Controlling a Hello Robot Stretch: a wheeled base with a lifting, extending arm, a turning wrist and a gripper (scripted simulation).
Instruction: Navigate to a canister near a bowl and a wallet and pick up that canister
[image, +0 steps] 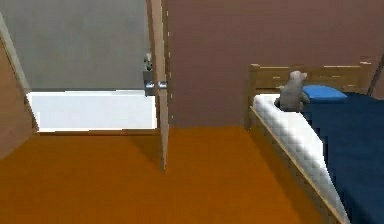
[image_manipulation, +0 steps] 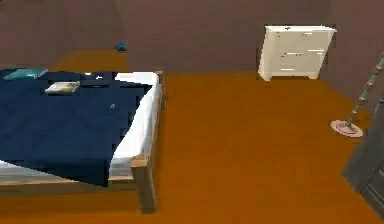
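One door (image: 160, 85) stands ajar at the forward view's middle. Left of it, through the doorway, a grey wall rises beyond a bare white floor (image: 90, 110). At the right a bed (image: 295, 150) runs toward the far wall, with a grey plush toy (image: 292, 92) and a blue pillow (image: 322, 93) against its wooden headboard (image: 345, 72).

In the arm side view the same bed fills the left, its dark blue cover (image_manipulation: 70, 130) carrying a pale flat book-like thing (image_manipulation: 62, 88) and a teal one (image_manipulation: 22, 74). A white dresser (image_manipulation: 296, 52) stands against the far wall. A floor lamp's base (image_manipulation: 347, 127) sits at the right.

Where the canister is cannot be told, and neither bowl nor wallet can be made out; the pincer's state cannot be told either. The search is probably still under way. Turning toward the doorway risks clipping the door's edge or the bed's near corner, since both lie close. Small flat things on the bed could be mistaken for the wallet.
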